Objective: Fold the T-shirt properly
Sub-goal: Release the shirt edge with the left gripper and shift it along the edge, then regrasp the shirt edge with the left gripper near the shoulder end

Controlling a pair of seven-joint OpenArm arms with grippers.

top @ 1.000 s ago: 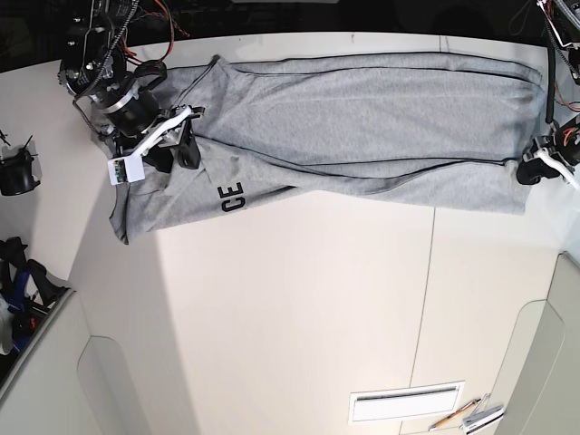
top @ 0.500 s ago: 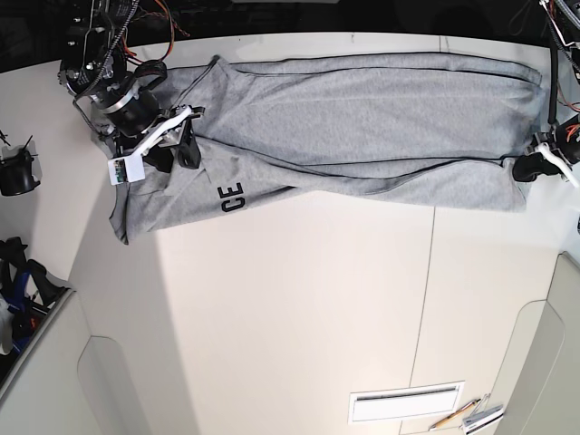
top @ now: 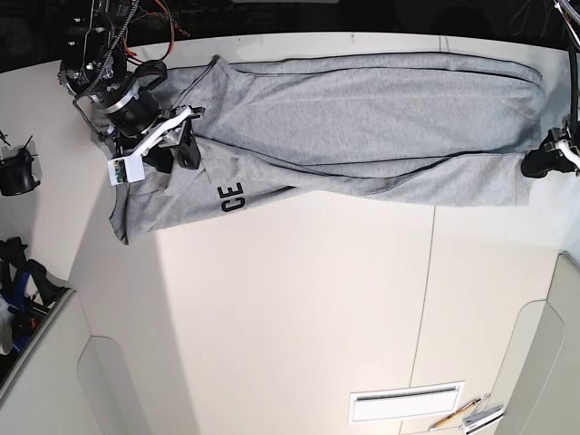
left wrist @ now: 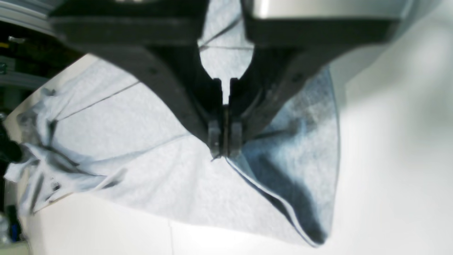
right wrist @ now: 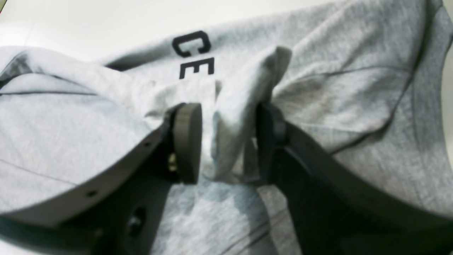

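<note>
The light grey T-shirt (top: 362, 118) lies stretched in a long band across the far side of the white table (top: 299, 308). Black letters "CE" (top: 232, 198) show near its left end. At the band's right end my left gripper (top: 536, 166) is shut on the T-shirt's edge. The left wrist view shows that gripper (left wrist: 224, 143) pinching the stitched edge of the T-shirt (left wrist: 141, 127). At the left end my right gripper (top: 181, 145) stands part open around a raised bunch of cloth. In the right wrist view this gripper (right wrist: 228, 145) has its pads on both sides of that thick fold, just below the letters (right wrist: 193, 53).
A white slotted plate (top: 406, 405) and a pencil with small tools (top: 467, 415) lie at the near right. A black device (top: 16, 170) sits off the table's left side. The table's dark back edge runs just behind the shirt.
My left gripper has moved up a little with the T-shirt's edge. The right gripper has stayed where it was.
</note>
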